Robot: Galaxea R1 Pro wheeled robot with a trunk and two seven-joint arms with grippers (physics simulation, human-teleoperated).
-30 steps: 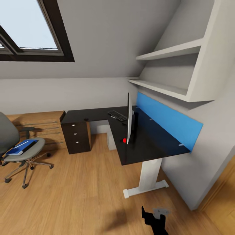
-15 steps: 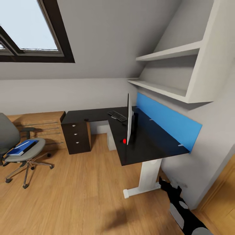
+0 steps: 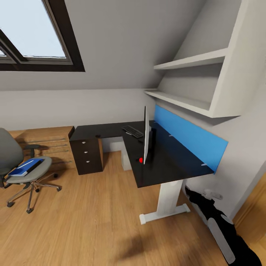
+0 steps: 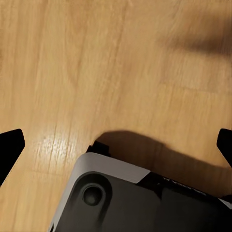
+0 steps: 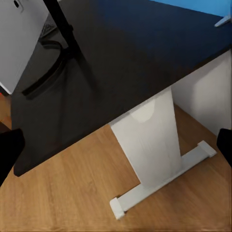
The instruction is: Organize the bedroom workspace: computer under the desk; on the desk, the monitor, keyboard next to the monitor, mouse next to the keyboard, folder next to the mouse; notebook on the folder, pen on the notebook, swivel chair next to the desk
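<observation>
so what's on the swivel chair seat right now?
On the swivel chair seat lies the blue folder, with a dark flat thing along its edge, possibly the notebook; too small to tell. Whatever lies beneath the folder is covered. A pen can be made out on top of the folder.

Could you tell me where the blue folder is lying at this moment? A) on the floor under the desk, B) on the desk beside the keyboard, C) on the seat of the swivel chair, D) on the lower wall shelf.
C: in the head view the folder lies flat on the grey seat of the swivel chair, which stands well apart from the desk.
</observation>
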